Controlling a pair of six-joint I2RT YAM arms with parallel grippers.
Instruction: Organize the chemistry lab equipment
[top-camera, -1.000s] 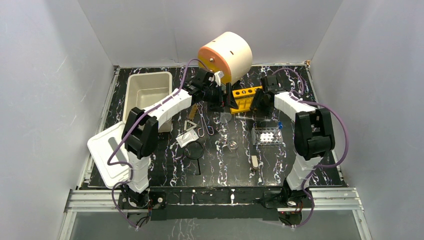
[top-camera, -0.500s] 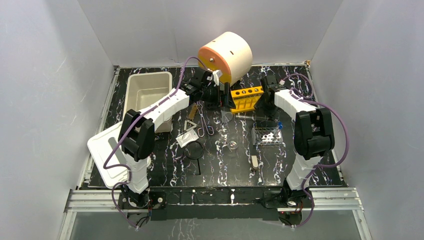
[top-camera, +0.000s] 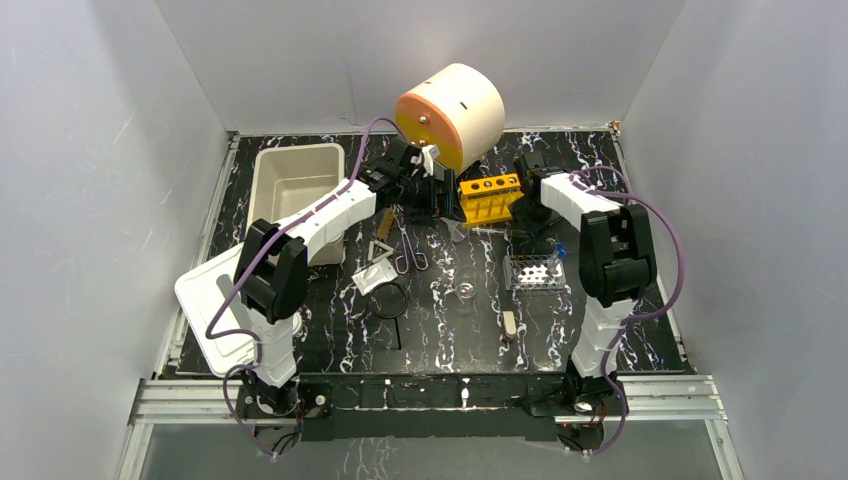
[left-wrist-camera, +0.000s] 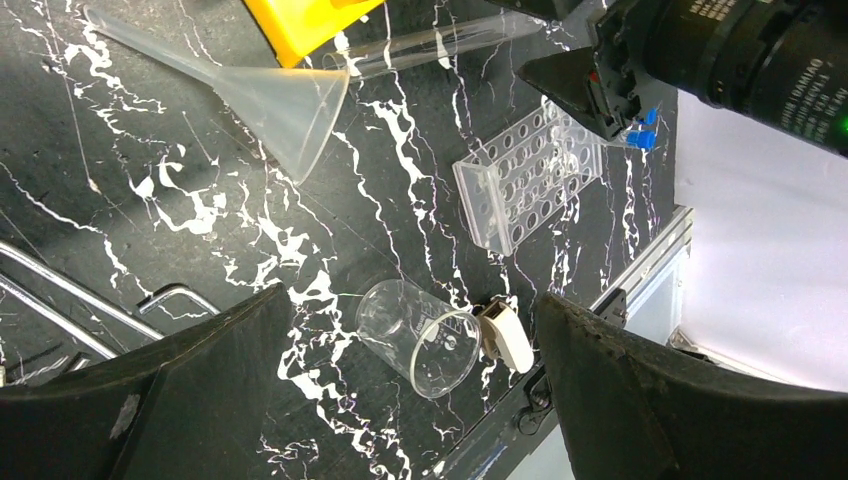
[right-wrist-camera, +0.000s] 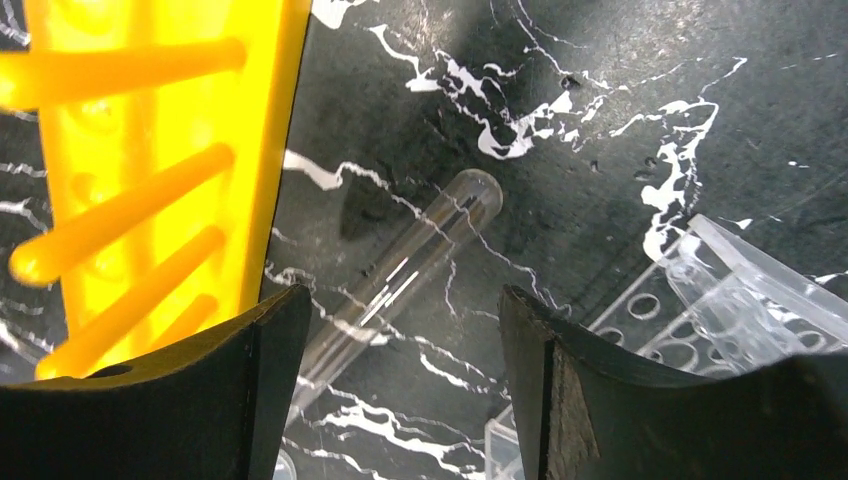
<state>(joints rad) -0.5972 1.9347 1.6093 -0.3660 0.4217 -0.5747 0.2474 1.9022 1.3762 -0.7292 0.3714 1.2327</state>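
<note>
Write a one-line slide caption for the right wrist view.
Open right gripper above a test tube lying beside the yellow rack.

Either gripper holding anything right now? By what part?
Nothing held. Left gripper open and empty; right gripper open over a test tube, not closed on it.

Bright, even light; soft shadows (wrist views blur up close).

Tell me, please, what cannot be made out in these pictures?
Test tube: right wrist view, its open end passes behind the right gripper.
Thin metal tongs: left wrist view, cut off by the left edge and the left gripper.
Yellow rack: right wrist view, cut off at top and left.
Clear glass beaker: left wrist view, markings too small to read.
</note>
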